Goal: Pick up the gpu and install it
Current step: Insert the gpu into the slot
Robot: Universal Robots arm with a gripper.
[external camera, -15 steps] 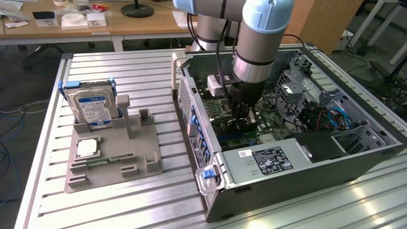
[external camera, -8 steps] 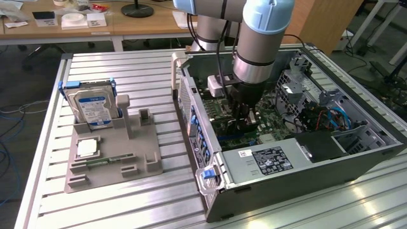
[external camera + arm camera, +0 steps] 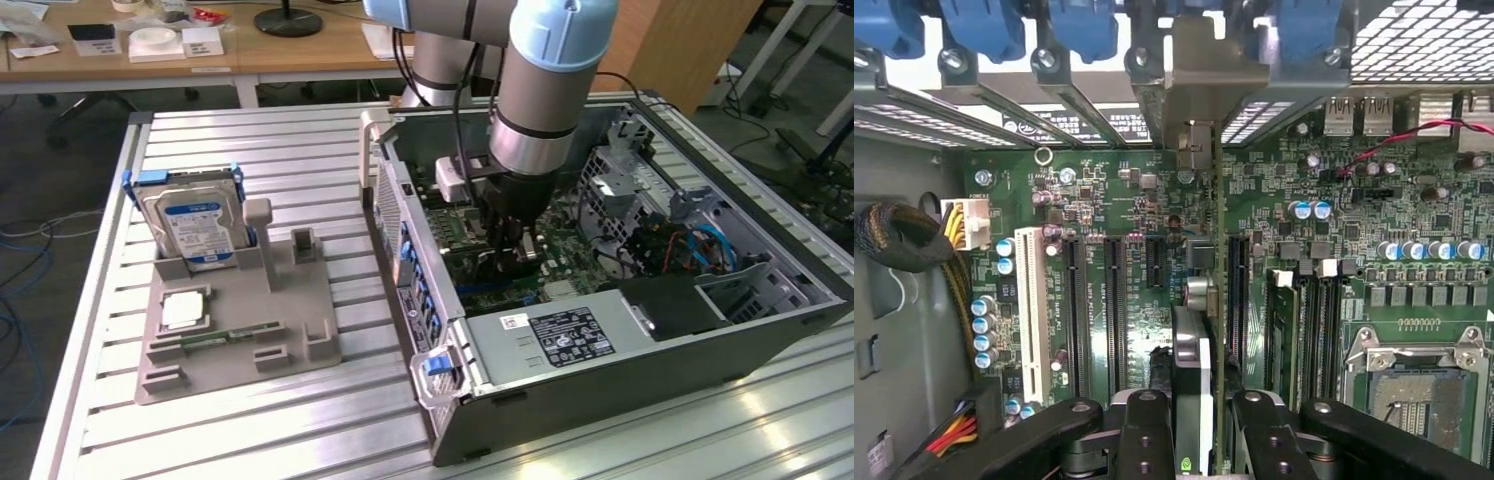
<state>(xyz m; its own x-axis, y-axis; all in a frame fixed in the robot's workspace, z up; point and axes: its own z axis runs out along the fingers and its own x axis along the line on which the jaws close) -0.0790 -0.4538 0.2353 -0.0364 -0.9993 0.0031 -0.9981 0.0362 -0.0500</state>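
Observation:
The gpu (image 3: 1192,350) shows edge-on in the wrist view, a thin card running away from the camera to its silver-grey metal bracket (image 3: 1199,90), which stands at the case's rear slot openings. My gripper (image 3: 1194,435) is shut on the card, with one black finger (image 3: 1144,430) on each side. The card stands on edge over the green motherboard (image 3: 1104,190), between two long black slots (image 3: 1114,300). I cannot tell whether it sits in a slot. In the exterior view my gripper (image 3: 514,258) reaches straight down into the open computer case (image 3: 601,400).
A silver power supply (image 3: 561,340) fills the case's near end, and drive bays with blue cables (image 3: 694,250) lie toward the exterior view's right. On the slatted table (image 3: 267,140), a grey holder (image 3: 240,340) carries an upright hard drive (image 3: 198,225) and a memory stick (image 3: 220,338).

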